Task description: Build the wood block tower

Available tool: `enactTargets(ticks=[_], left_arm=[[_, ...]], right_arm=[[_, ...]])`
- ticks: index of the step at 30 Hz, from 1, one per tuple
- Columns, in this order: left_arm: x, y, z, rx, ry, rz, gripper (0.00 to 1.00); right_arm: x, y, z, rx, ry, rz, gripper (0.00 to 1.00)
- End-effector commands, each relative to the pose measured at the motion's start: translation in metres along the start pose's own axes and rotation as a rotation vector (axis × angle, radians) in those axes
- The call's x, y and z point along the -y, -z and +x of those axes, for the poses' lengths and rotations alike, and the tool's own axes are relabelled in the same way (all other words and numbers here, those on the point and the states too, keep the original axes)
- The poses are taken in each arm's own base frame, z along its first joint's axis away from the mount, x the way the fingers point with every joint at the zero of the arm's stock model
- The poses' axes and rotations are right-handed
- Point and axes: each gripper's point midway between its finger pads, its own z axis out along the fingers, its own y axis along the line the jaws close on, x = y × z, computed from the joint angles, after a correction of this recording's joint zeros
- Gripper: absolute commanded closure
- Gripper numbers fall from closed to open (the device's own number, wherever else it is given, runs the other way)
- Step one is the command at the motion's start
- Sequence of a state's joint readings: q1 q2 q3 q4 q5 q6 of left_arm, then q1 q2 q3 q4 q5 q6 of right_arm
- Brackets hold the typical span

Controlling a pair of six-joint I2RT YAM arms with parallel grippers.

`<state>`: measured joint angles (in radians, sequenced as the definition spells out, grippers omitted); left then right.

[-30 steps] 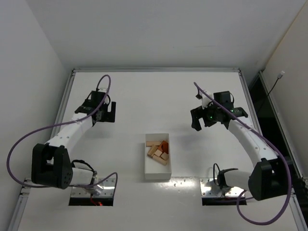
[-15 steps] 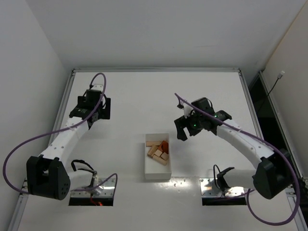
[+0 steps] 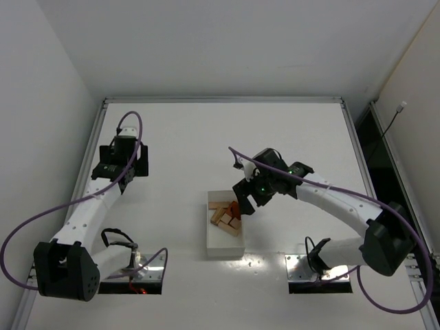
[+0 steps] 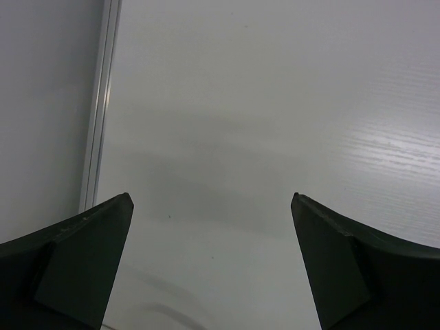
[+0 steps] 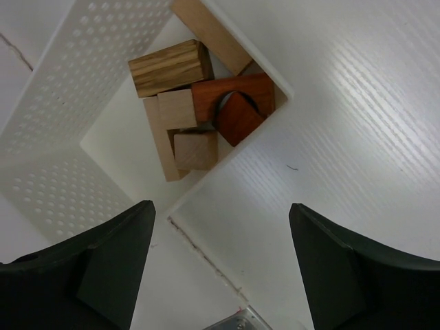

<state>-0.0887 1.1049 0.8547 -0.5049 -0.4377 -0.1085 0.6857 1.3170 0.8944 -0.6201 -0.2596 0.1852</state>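
Now seven wood blocks (image 5: 185, 110) in box (image 5: 89, 55): five tan, two reddish; left gripper (image 4: 211, 227), right gripper (image 5: 221, 230) agape.

White-and-black left arm (image 3: 88, 204): extended along the far left side; black two-finger left gripper (image 4: 212, 199) spread wide, empty. White-and-black right arm (image 3: 331, 196): reached leftward to the centre; black two-finger right gripper (image 5: 221, 206) pointed down, jaws parted, empty.

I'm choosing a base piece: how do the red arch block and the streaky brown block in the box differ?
The red arch block is reddish-orange; the streaky brown block is tan with dark grain. The arch has a curved cutout; the streaky one is a solid rectangle. Both lie in the white box, side by side.
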Motion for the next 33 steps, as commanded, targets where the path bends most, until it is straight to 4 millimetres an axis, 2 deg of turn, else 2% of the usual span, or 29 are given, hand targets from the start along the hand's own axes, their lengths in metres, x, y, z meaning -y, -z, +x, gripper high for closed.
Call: enactTargets(ticks=[1,2,5,8,11,15,16,17,18,19,22,25,26,28,30,31,33], left_arm=[[-0.016,0.006,0.003,0.011,0.017,-0.048,0.00],[-0.017,0.007,0.001,0.019,0.021,-0.048,0.00],[-0.020,0.008,0.001,0.019,0.021,-0.069,0.00],[-0.023,0.008,0.001,0.020,0.022,-0.081,0.00],[-0.023,0.008,0.004,0.020,0.022,-0.081,0.00],[-0.028,0.010,0.002,0.027,0.032,-0.097,0.00],[-0.028,0.010,0.002,0.027,0.032,-0.097,0.00],[-0.030,0.012,-0.001,0.043,0.040,-0.106,0.00],[-0.029,0.011,0.003,0.035,0.045,-0.106,0.00],[-0.029,0.011,0.003,0.035,0.045,-0.106,0.00],[-0.027,0.009,0.004,0.036,0.054,-0.097,0.00],[-0.022,0.009,0.004,0.036,0.074,-0.077,0.00],[-0.019,0.009,0.008,0.021,0.067,-0.056,0.00],[-0.016,0.011,0.000,0.028,0.070,-0.034,0.00],[-0.015,0.010,-0.005,0.017,0.076,-0.034,0.00],[-0.014,0.008,-0.002,0.001,0.068,-0.035,0.00],[-0.020,0.007,-0.010,0.009,0.071,-0.068,0.00]], right_arm=[[-0.016,0.004,-0.014,0.014,-0.042,-0.050,0.24],[-0.021,0.002,-0.011,0.001,-0.053,-0.064,0.24],[-0.019,-0.006,0.007,-0.050,-0.098,-0.058,0.27],[-0.022,-0.019,0.036,-0.147,-0.158,-0.095,0.28],[-0.025,-0.026,0.048,-0.189,-0.183,-0.117,0.33],[-0.025,-0.030,0.053,-0.219,-0.213,-0.120,0.47],[-0.025,-0.033,0.056,-0.232,-0.227,-0.117,0.62],[-0.023,-0.034,0.054,-0.233,-0.227,-0.108,0.70],[-0.021,-0.034,0.050,-0.223,-0.222,-0.097,0.79],[-0.016,-0.036,0.040,-0.199,-0.212,-0.067,0.98],[-0.002,-0.034,0.022,-0.146,-0.192,0.017,1.00],[0.017,-0.028,-0.024,-0.023,-0.153,0.123,1.00],[0.030,-0.027,-0.031,-0.009,-0.138,0.195,1.00],[0.044,-0.019,-0.065,0.081,-0.113,0.263,1.00],[0.063,-0.011,-0.086,0.132,-0.060,0.374,1.00],[0.069,-0.008,-0.107,0.177,-0.037,0.406,1.00],[0.086,0.001,-0.128,0.210,0.023,0.507,1.00]])
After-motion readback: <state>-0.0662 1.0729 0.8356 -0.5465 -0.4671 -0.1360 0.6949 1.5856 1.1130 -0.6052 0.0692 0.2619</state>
